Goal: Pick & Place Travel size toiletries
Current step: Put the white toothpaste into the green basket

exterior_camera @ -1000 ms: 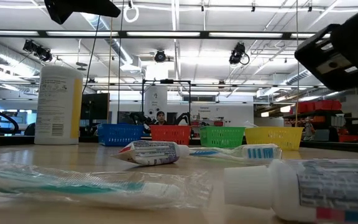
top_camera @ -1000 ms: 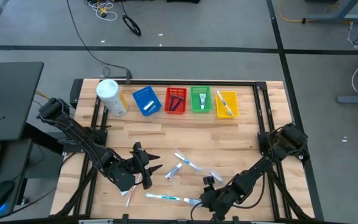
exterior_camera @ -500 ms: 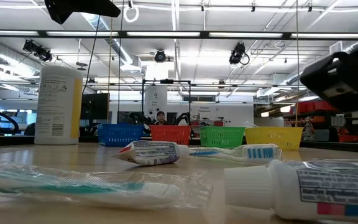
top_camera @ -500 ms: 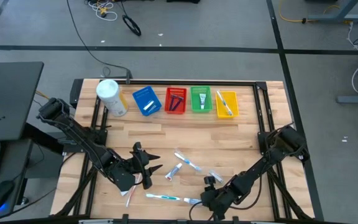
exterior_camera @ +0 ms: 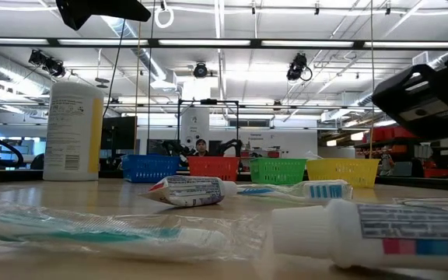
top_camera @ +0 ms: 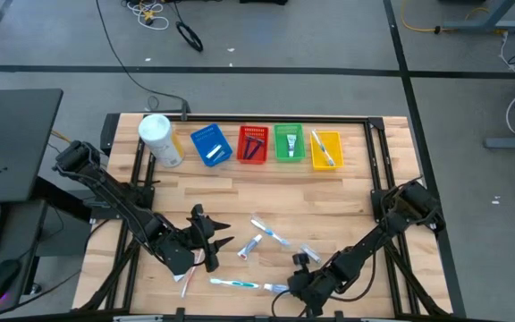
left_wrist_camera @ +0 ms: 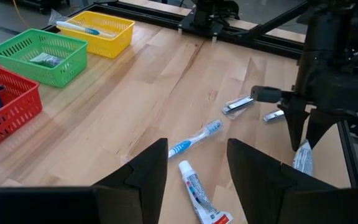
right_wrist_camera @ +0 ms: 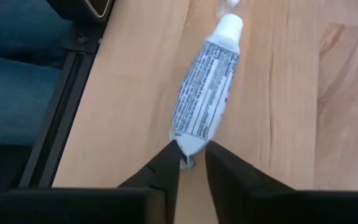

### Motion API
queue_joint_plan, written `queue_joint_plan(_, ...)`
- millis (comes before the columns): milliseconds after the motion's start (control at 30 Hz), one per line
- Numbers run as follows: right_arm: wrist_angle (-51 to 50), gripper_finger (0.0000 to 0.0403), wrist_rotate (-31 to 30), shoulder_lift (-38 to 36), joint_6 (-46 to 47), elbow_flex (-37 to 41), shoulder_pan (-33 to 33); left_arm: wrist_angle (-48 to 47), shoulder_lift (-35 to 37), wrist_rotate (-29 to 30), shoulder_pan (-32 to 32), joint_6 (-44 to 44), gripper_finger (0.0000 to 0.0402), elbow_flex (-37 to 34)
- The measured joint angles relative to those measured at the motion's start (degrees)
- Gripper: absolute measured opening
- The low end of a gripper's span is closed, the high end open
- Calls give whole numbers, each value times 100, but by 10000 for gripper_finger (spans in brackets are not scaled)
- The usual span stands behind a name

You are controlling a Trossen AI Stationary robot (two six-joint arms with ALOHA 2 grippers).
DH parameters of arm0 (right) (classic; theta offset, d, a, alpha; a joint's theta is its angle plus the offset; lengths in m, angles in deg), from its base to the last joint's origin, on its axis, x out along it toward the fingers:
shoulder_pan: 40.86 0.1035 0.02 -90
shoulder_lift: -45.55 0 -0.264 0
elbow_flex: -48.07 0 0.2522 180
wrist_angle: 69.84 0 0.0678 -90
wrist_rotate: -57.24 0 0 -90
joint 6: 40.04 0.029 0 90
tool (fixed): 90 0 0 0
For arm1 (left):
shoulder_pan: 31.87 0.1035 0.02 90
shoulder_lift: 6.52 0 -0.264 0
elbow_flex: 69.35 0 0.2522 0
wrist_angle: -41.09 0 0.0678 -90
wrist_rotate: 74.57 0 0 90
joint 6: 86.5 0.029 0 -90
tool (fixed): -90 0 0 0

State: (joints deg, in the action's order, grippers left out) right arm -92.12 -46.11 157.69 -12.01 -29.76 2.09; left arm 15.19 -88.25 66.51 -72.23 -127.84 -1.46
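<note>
- High view: my right tool is low at the near edge of the bench, over the toothpaste tube lying there. My left tool waits at the near left, fingers part open, gripping nothing. Loose toiletries lie between the two tools. The blue, red, green and yellow baskets line the far edge beside a white canister.
- Low view: the toothpaste tube lies in the right foreground, a wrapped toothbrush at left.
- Left wrist view: part-open fingers frame a blue-white toothbrush and a second tube on the bench.
- Right wrist view: my right tool has its narrow-set fingers closing on the crimped tail of the toothpaste tube, which lies on the bench.
</note>
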Motion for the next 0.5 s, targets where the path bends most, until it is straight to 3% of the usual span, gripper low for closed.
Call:
queue_joint_plan(300,0,10,-69,0,-201,0,-97,-1,0,3,0,11,176,0)
queue_joint_plan(500,-1,3,-404,2,-260,0,-102,0,0,17,0,19,176,0)
